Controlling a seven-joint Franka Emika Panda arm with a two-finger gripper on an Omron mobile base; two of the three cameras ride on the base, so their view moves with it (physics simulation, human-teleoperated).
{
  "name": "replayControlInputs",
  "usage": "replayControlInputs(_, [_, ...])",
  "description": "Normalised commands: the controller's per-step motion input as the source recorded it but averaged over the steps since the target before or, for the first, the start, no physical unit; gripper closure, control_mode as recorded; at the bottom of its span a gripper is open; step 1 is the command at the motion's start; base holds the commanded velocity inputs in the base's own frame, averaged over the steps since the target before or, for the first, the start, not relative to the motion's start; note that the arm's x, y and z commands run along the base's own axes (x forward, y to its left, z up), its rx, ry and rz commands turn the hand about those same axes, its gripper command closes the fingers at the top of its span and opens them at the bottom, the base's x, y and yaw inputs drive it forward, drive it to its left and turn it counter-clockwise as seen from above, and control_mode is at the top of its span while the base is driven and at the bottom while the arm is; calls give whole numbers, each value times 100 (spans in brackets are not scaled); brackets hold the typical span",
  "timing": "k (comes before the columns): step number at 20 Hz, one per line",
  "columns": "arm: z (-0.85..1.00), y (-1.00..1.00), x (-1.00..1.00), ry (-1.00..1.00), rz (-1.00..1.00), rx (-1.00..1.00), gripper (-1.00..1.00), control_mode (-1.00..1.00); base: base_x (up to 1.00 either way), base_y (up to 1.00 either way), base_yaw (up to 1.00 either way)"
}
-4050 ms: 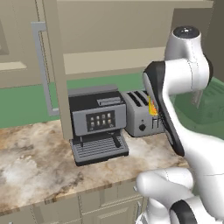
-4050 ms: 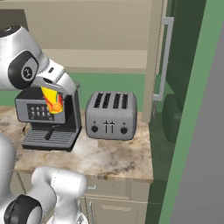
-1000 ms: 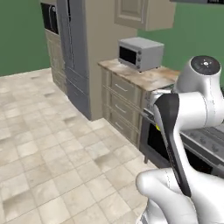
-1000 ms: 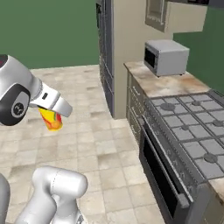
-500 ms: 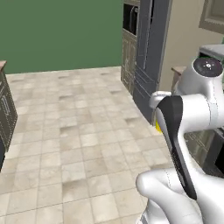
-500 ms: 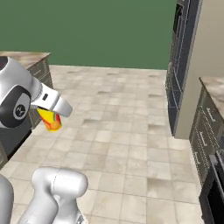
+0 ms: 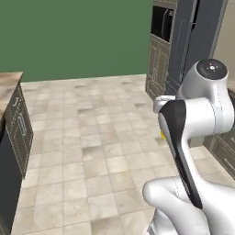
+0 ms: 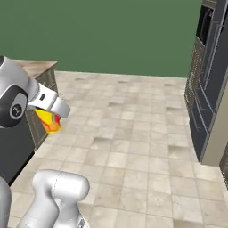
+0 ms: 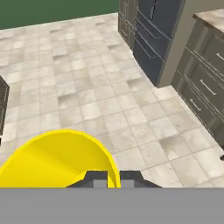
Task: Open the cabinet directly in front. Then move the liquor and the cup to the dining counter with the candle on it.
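My gripper [image 9: 107, 177] is shut on the cup [image 9: 57, 158], whose bright yellow rim curves up just above the fingertips in the hand view. In the right base view the cup [image 8: 48, 121] hangs under the hand at the left, yellow with its red-orange mark showing, high above the tiled floor. A thin yellow sliver of the cup [image 7: 163, 136] peeks out beside the forearm in the left base view. The cabinet, the liquor, the dining counter and the candle are out of view.
A tall dark fridge and oven unit [image 7: 183, 41] [image 8: 209, 80] stands at the right. Low grey-brown drawers [image 9: 201, 83] run beside it. A brown marble-topped counter on dark fronts [image 7: 11, 105] [image 8: 38, 67] sits at the left. Beige tiled floor [image 8: 133, 129] stretches to a green wall.
The whole scene has swung with the base: the fridge unit slid to the right edge and a marble-topped counter came in at the left. The cup stays held in the gripper.
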Motion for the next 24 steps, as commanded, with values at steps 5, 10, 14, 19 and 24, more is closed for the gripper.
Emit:
replayControlInputs(5, [0, 0, 0, 0, 0, 0, 100, 100, 100, 3, -13])
replayControlInputs(10, [0, 0, 0, 0, 0, 0, 100, 100, 100, 24, -18])
replayControlInputs(14, [0, 0, 0, 0, 0, 0, 100, 100, 100, 49, -12])
replayControlInputs(19, [0, 0, 0, 0, 0, 0, 100, 100, 100, 65, -11])
replayControlInputs(24, [0, 0, 0, 0, 0, 0, 100, 100, 100, 86, -3])
